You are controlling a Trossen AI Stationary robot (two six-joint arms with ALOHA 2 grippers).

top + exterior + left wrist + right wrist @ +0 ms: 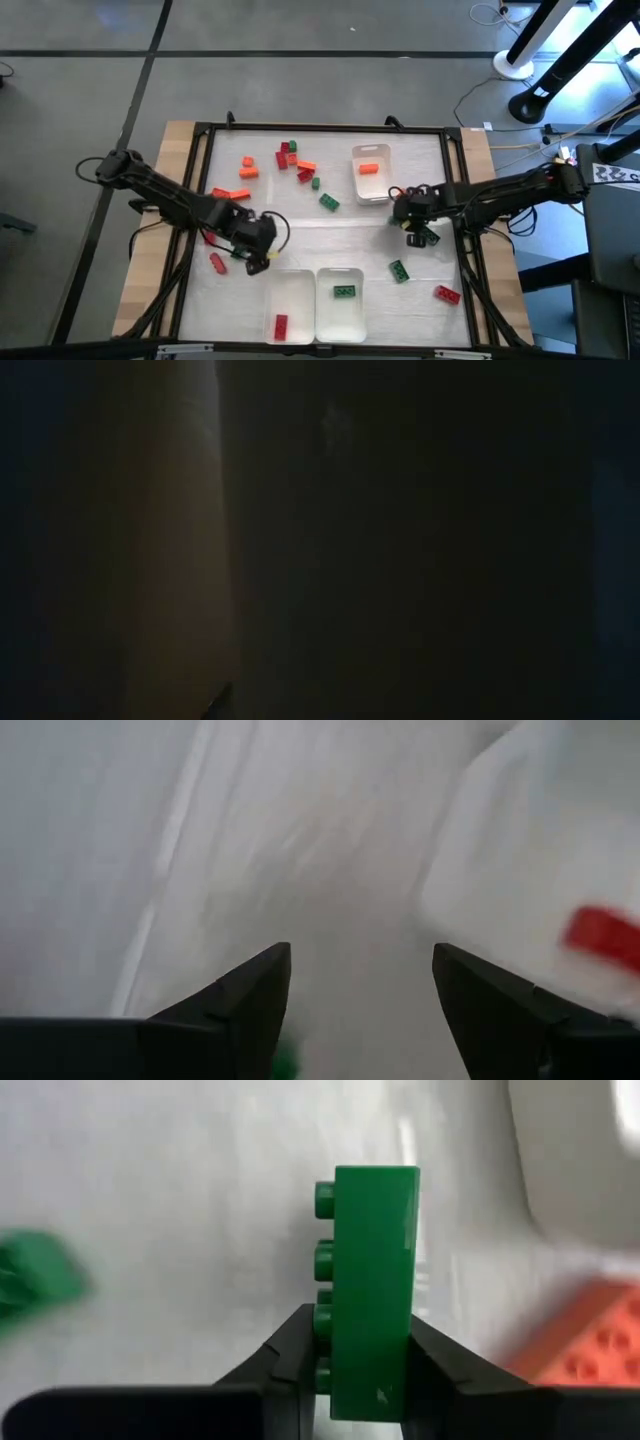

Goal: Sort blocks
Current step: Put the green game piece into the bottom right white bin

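High view, tabletop (300, 235): white sheet inside a dark frame, centre of the frame.
High view, left end effector (262, 262): lower left of centre, just above the lower trays, nothing seen between its fingers.
High view, right end effector (412, 232): right of centre, just below and beside the upper tray, with a green brick (428, 237) at its tip.
High view, upper tray (371, 172): white, upper right of centre, one orange brick (369, 168) inside.
High view, lower left tray (289, 305): bottom centre, one red brick (281, 325) inside.
High view, lower right tray (340, 302): touching the first, one green brick inside (344, 291).
High view, loose blocks: a red, green and orange cluster (293, 160) at upper centre; orange pieces (235, 193) at left; a red one (217, 262) at lower left; green (399, 270) and red (446, 293) at lower right.
High view, writing: a black-and-white patterned tag (612, 174) at the right edge; no readable text.
Low view: almost wholly dark; nothing can be told.
Left wrist view, left end effector (360, 1000): fingers spread wide, white sheet in the gap; a blurred red block (603, 935) lies in a white tray (520, 870) at right.
Right wrist view, right end effector (362, 1370): fingers pressed against the green brick (372, 1280), pinching it on edge, studs facing the picture's left.
Right wrist view, surroundings: a blurred green block (35, 1270) at left, an orange brick (590, 1340) at lower right.
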